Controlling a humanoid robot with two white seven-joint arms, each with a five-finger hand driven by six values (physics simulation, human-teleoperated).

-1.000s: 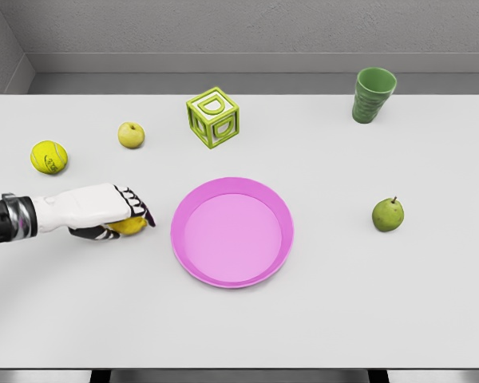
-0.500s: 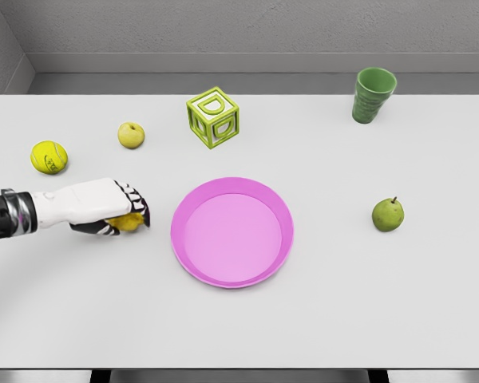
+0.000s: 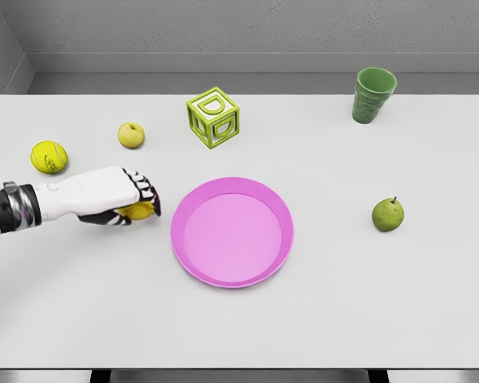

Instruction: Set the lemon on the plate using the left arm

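lemon clasped in left hand, near plate left rim; bare table between.

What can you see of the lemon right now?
Only a small yellow patch of the lemon shows, smooth-looking, peeking out beneath the left hand. The white hand's fingers curl over it from above, gripping it. It sits just left of the pink plate, apart from its rim. Whether it is lifted off the white table cannot be told.
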